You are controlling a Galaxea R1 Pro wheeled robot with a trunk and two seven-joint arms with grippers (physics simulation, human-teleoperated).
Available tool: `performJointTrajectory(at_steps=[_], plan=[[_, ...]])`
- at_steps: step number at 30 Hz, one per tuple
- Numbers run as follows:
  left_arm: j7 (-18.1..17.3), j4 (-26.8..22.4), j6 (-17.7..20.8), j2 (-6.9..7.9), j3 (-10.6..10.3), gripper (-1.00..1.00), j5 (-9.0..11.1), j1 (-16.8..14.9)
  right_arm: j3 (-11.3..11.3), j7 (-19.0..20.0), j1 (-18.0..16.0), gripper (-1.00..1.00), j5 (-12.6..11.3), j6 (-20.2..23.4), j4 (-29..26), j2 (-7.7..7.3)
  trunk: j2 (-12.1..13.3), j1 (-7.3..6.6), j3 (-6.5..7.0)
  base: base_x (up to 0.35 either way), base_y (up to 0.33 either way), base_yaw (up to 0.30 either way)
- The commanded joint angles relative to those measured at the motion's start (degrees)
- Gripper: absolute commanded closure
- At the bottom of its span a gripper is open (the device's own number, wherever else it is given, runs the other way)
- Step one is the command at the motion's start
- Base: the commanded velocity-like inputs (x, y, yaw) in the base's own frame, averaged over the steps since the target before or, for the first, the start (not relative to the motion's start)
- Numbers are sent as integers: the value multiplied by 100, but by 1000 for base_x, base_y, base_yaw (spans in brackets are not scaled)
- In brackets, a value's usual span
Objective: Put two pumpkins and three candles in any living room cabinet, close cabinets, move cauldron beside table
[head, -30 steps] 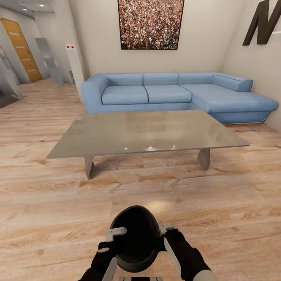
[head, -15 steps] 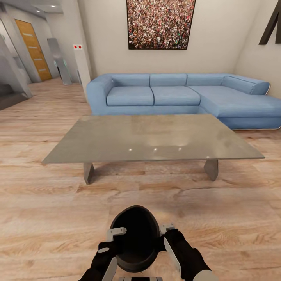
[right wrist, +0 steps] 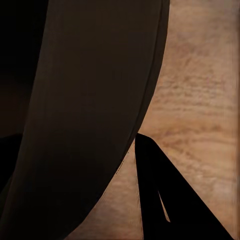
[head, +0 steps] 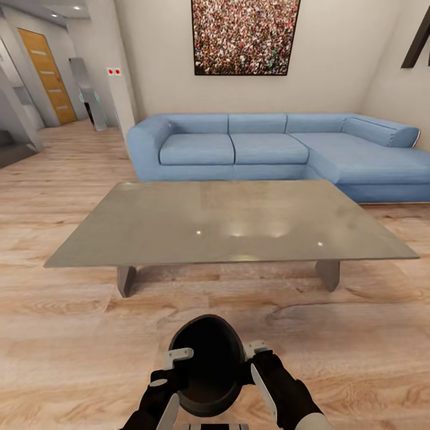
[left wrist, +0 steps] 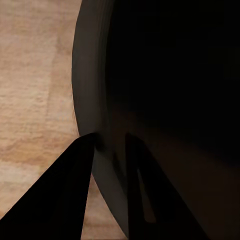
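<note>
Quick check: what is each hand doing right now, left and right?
Left hand: shut on the cauldron rim.
Right hand: shut on the cauldron's opposite rim.

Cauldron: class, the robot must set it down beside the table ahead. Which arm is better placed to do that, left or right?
Neither alone: the left gripper and right gripper each clamp opposite rims of the cauldron, centred before the table. Both should probably lower it together.

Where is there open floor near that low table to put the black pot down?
Bare plank floor runs between the cauldron and the coffee table's near edge, and along the table's left end. Behind it, the blue sofa leaves a narrower strip. Both grippers, left and right, grip the cauldron's rim.
</note>
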Motion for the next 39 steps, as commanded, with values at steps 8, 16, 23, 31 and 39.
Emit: performJointTrajectory(at_steps=[8,16,23,31,39], plan=[[58,-8,-16,3,-169,100,88,-5,54,290,-1,100,-274,20,3,3,-2,2,-5,326,0,0],[59,-8,-16,3,-168,100,88,-5,48,290,-1,100,-274,20,3,3,-2,2,-5,234,0,0],[58,-8,-16,3,-167,100,88,-5,48,293,-1,100,-274,20,3,3,-2,2,-5,12,0,0],[58,-8,-16,3,-165,100,103,-5,48,299,-1,100,-274,20,3,3,-2,2,-5,108,0,0],[52,-8,-16,12,-162,100,354,-5,39,299,-1,100,-274,20,3,3,-2,2,-5,58,0,0]])
